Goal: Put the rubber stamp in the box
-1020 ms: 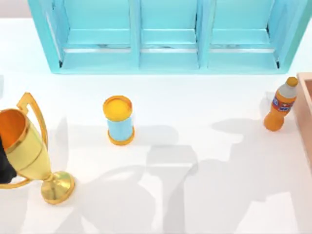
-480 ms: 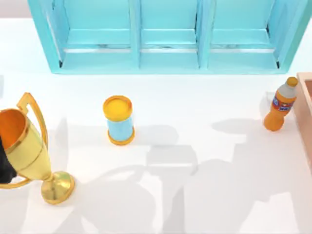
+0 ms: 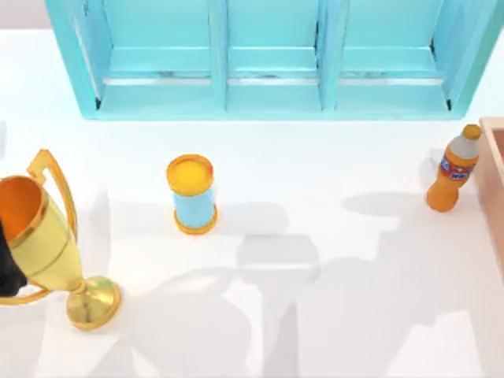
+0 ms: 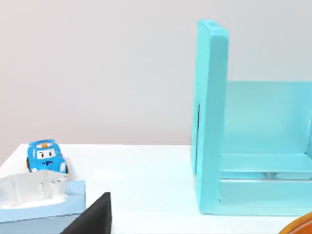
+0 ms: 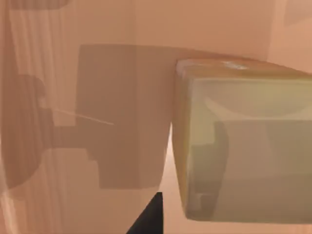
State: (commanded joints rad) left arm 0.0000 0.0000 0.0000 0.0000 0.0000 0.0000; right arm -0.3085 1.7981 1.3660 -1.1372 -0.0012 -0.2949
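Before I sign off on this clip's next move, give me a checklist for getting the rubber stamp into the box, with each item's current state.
1. Rubber stamp over the box's interior: ok; the right wrist view shows pink box walls around and behind it.
2. Stamp resting on the box floor: cannot tell.
3. Right gripper's hold on the stamp: cannot tell.
4. Orange bottle upright beside the box rim, undisturbed: ok.
5. Left arm out of the way: ok; its wrist camera faces the turquoise cabinet, toy car and tissue box on the table's left.
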